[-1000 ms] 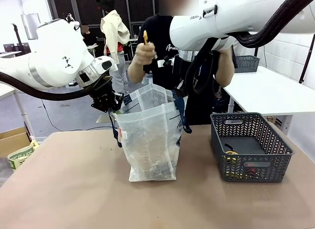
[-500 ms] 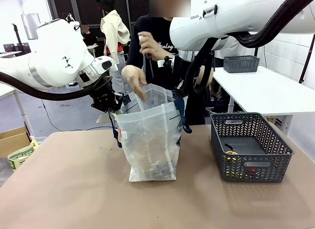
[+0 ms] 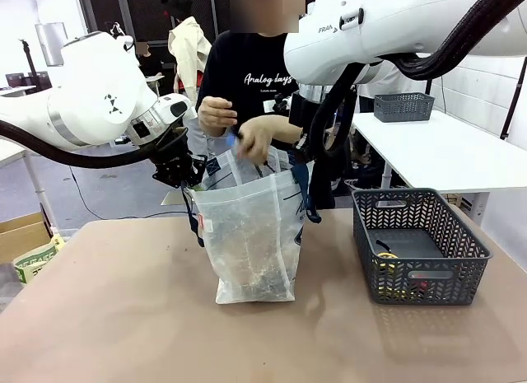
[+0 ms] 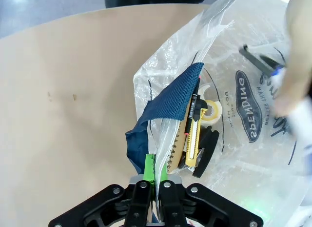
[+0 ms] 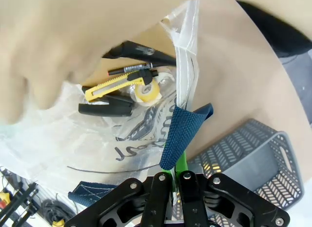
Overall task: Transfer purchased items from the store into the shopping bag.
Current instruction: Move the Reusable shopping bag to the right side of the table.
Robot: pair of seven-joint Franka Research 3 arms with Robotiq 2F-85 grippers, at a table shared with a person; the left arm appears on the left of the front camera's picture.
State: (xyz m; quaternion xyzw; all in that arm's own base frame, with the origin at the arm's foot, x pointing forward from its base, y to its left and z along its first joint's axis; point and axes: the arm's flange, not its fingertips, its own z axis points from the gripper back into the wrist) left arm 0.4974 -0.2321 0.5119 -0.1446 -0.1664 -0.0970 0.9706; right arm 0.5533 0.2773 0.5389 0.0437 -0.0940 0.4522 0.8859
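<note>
The clear shopping bag (image 3: 251, 235) stands upright mid-table. My left gripper (image 3: 188, 173) is shut on its left rim by a navy strap (image 4: 170, 102); its own view shows the pads (image 4: 150, 166) pinching the plastic. My right gripper (image 3: 301, 162) is shut on the right rim beside the other strap (image 5: 183, 134). Between them the mouth is held wide. A person's hands (image 3: 251, 137) are at the mouth, holding a thin dark item (image 4: 258, 61). In the bag lie a yellow cutter (image 5: 114, 85) and a tape roll (image 5: 146, 92). The dark grey basket (image 3: 420, 247) holds small yellow (image 3: 387, 259) and red (image 3: 420, 284) goods.
The basket stands right of the bag near the table's right edge. The person stands at the far side directly behind the bag. Bare brown tabletop (image 3: 123, 317) lies in front and to the left. A white table with another basket (image 3: 403, 107) stands behind at right.
The person's hand, raised with a thin item a second ago, has come down to the bag's mouth. Both arms and the bag have stayed still.
</note>
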